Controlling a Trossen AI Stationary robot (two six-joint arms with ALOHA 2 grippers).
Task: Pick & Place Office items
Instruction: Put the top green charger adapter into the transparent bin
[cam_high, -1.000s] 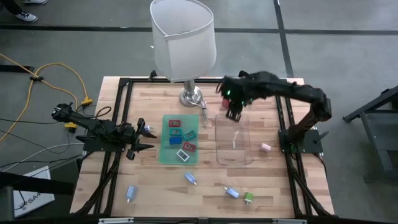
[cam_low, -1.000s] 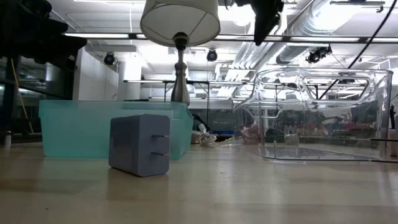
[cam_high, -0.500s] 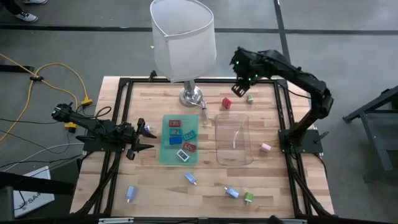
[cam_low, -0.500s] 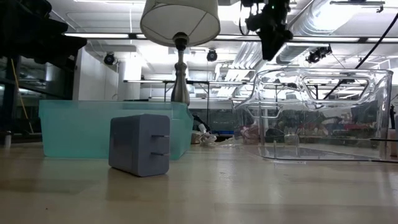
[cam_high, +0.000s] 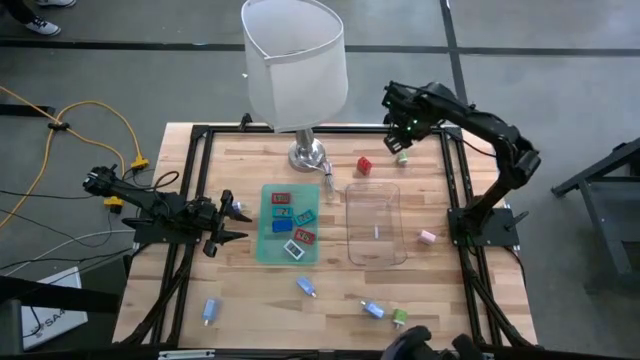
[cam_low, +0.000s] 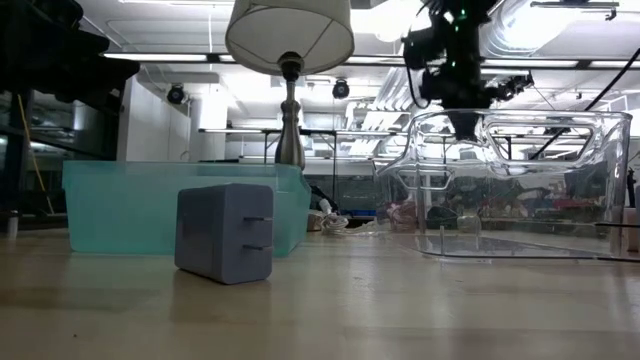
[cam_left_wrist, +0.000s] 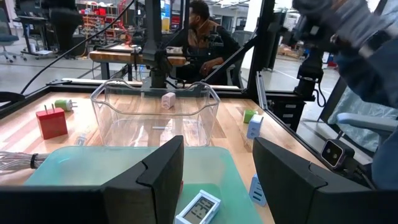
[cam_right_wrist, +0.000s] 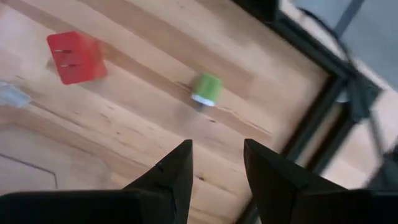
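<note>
The office items lie scattered. A green cylinder and a red block lie on the wood by the table's far right corner. Several flat pieces lie in the green bin. A pink piece, light blue pieces and a second green piece lie nearer. My right gripper hovers open above the green cylinder, touching nothing. My left gripper waits open at the bin's left edge.
A clear plastic tray stands right of the bin. A lamp with a wide shade and a metal base stands at the far edge. Black frame rails border the table. A person sits beyond the table.
My right gripper has travelled from above the tray's far end toward the table's far right corner and now stands over the green cylinder. Its fingers stay open. No item has moved.
</note>
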